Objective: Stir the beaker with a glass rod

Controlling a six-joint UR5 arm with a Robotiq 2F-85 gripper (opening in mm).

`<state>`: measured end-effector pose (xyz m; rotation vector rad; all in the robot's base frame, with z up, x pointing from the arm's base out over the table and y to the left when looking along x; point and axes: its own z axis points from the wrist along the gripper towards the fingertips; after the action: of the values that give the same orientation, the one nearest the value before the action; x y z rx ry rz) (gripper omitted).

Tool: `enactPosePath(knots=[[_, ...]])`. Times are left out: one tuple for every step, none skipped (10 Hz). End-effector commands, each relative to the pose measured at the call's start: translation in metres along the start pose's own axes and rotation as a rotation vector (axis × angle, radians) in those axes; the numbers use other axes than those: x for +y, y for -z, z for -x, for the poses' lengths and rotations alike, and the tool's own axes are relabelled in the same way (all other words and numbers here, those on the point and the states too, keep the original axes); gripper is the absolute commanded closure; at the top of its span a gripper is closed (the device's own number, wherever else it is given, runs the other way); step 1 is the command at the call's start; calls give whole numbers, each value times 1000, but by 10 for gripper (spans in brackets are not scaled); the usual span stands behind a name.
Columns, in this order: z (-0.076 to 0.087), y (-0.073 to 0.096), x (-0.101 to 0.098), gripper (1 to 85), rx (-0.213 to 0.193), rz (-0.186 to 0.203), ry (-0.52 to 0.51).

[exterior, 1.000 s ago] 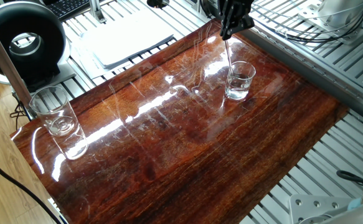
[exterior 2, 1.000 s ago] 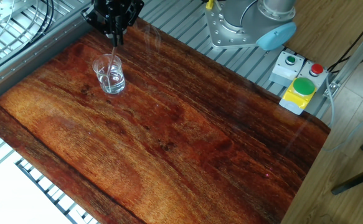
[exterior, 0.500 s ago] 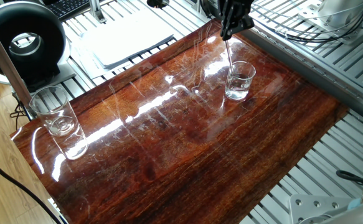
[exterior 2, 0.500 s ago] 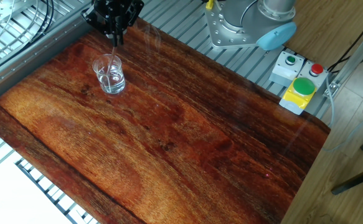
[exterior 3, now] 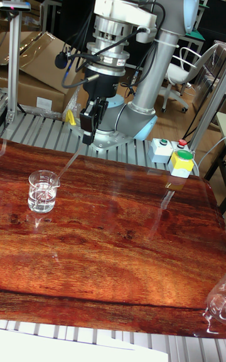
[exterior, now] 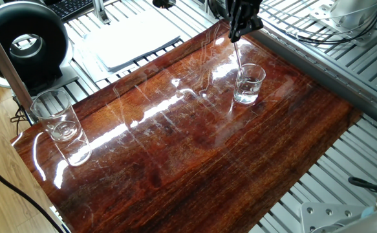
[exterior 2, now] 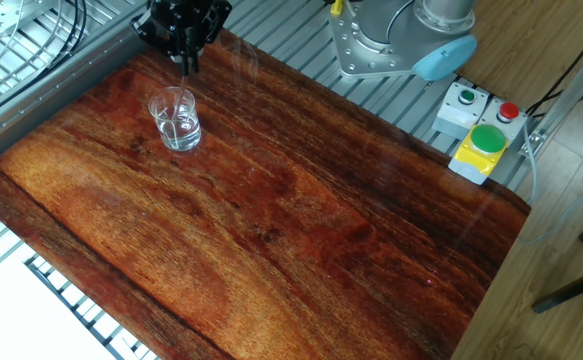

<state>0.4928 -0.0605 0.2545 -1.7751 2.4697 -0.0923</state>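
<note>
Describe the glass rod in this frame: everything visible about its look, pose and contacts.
The glass rod is a thin, straight, transparent stick, hard to see against the glossy wooden board. Its top is clamped in the black gripper, shut on it. It slants downward, most plainly in the tall fixed view, and its lower end dips into the beaker, a small clear glass holding a little clear liquid. Whether the tip touches the base or wall cannot be told. Nothing else touches it.
</note>
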Motion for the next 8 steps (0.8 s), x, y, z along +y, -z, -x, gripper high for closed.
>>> enactPosePath(knots=[[4, 1, 0, 707, -10, 5, 0], [4, 1, 1, 693, -11, 6, 0], [5, 1, 2, 667, -14, 12, 2], [5, 1, 2, 663, -14, 12, 6], [5, 1, 2, 630, -12, 12, 10], [5, 1, 2, 623, -13, 14, 13], [5, 1, 2, 620, -13, 14, 15], [5, 1, 2, 620, -13, 14, 16]])
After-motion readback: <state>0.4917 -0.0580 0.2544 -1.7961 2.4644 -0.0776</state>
